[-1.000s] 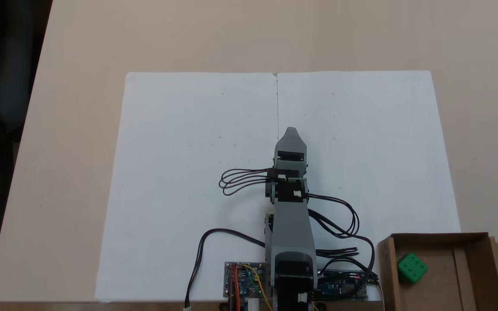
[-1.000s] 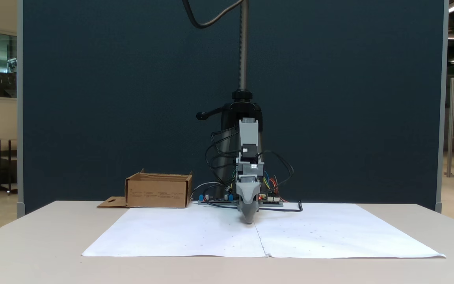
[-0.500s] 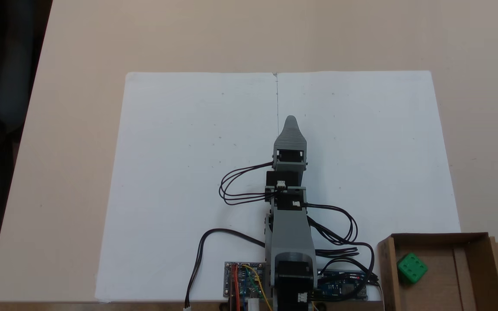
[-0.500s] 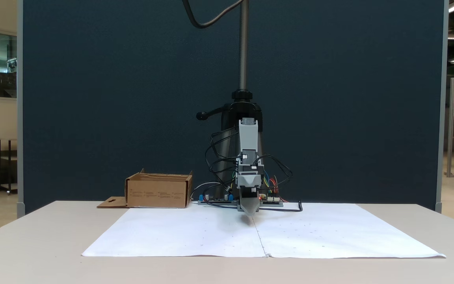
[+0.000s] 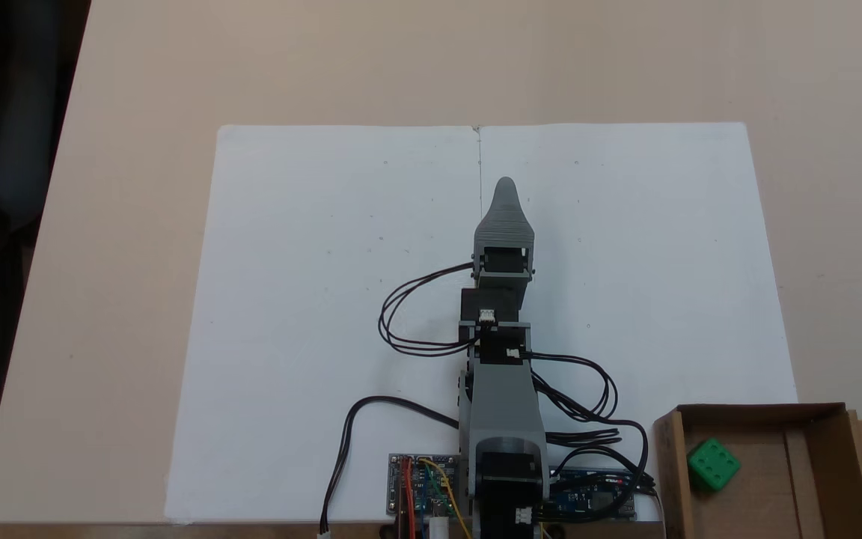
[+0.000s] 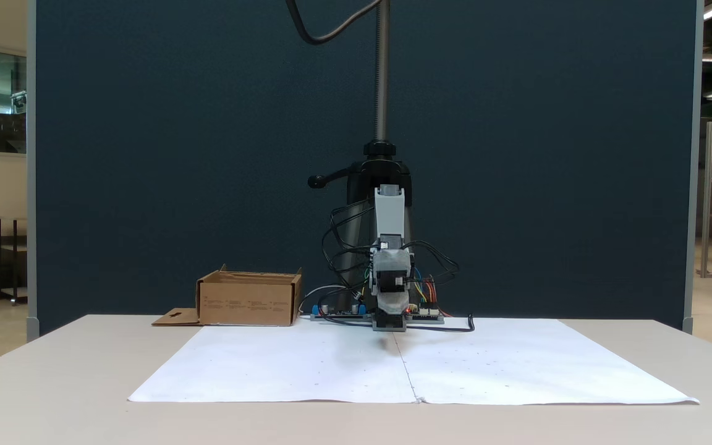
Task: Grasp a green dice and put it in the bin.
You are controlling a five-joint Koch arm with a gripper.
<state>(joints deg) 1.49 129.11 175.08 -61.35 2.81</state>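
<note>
In the fixed view from above, the small bright green plastic dice (image 5: pixel 713 464) is seen lying inside the shallow brown cardboard bin (image 5: pixel 812 414), at the lower right of the frame, close to the bin's left wall. The grey plastic arm (image 5: pixel 502 404) is being stretched from the bottom centre up over the white paper sheet (image 5: pixel 311 299), which is lying on the beige desk (image 5: pixel 139 97). The pincer (image 5: pixel 505 184) is pointing toward the top of the frame, well apart from the bin; only one grey tip is being shown, so its opening cannot be told.

In the fixed view from the front, the bin (image 6: pixel 248 300) is being shown left of centre, the dice hidden by its walls. The pincer (image 6: pixel 390 321) is being held just above the paper (image 6: pixel 517 371), end-on.
</note>
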